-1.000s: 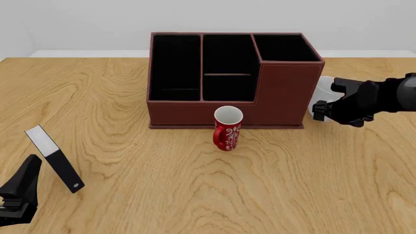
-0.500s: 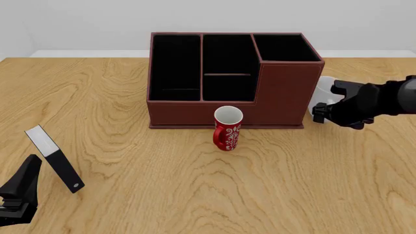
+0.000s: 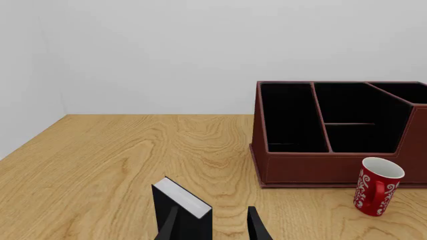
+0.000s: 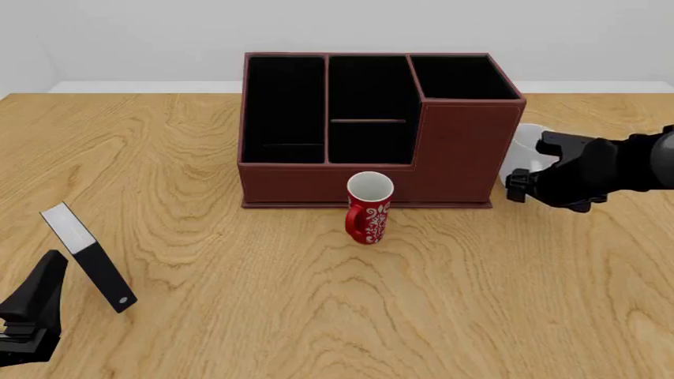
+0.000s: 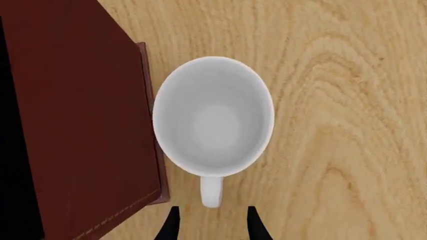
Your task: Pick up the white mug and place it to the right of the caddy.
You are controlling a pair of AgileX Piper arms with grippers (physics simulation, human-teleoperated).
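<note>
In the left wrist view, the left gripper (image 3: pixel 212 227) showed only its two dark fingertips, set apart with nothing between them. A black slab (image 3: pixel 181 210) with a white top face stood just past them on the wooden surface (image 3: pixel 120 150). Farther off sat the caddy (image 3: pixel 340 132), dark red-brown with black-lined compartments, and the red mug (image 3: pixel 377 186) stood upright just before its front wall, handle turned toward the camera side.

In the front view, the caddy (image 4: pixel 374 130) sat at the middle of the far half of the surface (image 4: pixel 316 308), its right section fronted by a taller wall. The red mug (image 4: pixel 368 208) stood upright just in front of the caddy's front wall, near its middle. The slab (image 4: pixel 90 257) leaned at the near left, just beside the left gripper (image 4: pixel 30 316), which lay low at the picture's corner. At the right, the white mug (image 4: pixel 522 150) showed as a pale shape just beside the caddy's right wall, mostly hidden behind the right gripper (image 4: pixel 537 167), which hung over it on the dark arm reaching in from the right.

In the right wrist view, the white mug (image 5: pixel 213 117) stood upright on the surface (image 5: pixel 347 100), seen from straight above, its rim very close to the caddy (image 5: pixel 80 115); whether they touched could not be told. Its handle pointed toward the right gripper (image 5: pixel 212 225), whose fingertips stood apart and clear of the handle, holding nothing.
</note>
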